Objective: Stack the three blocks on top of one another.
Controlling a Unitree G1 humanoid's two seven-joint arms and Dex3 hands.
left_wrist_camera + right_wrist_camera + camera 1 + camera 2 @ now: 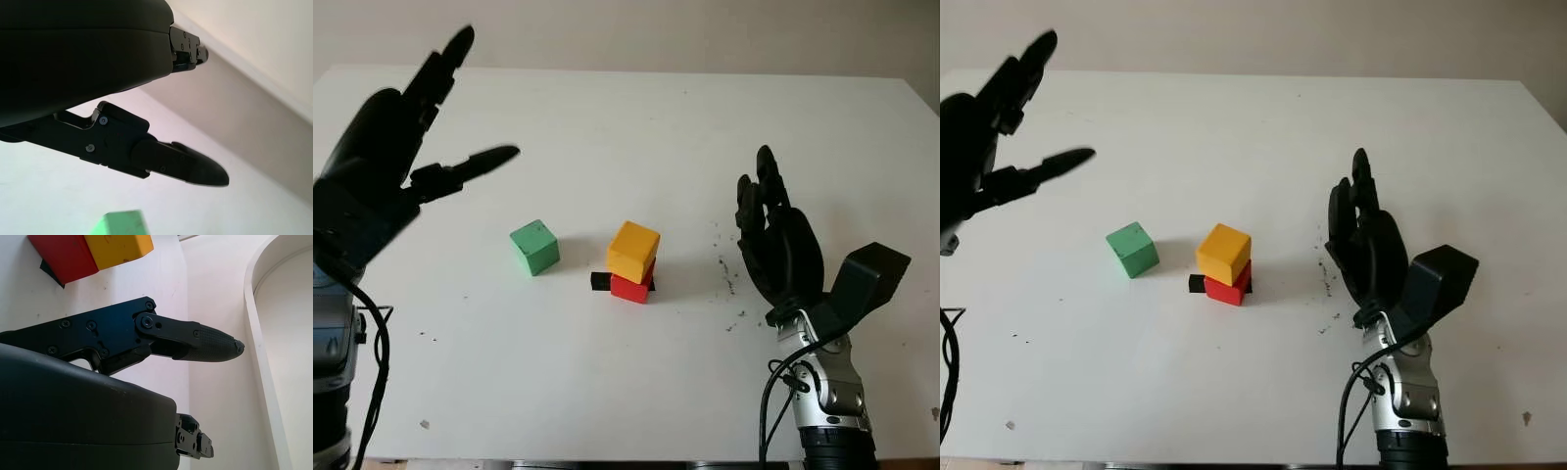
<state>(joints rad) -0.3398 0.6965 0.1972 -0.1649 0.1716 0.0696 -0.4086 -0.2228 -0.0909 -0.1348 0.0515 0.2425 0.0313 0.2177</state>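
Left hand [396, 157] open, raised beyond green block [534, 247]; right hand [778, 245] open, just right of yellow block [633, 251] atop red block [632, 287].

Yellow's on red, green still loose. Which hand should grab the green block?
Left, probably. The green block sits on the left hand's side of the yellow-on-red stack, and that hand is open, raised above the table. The right hand, open, would have to reach past the stack.
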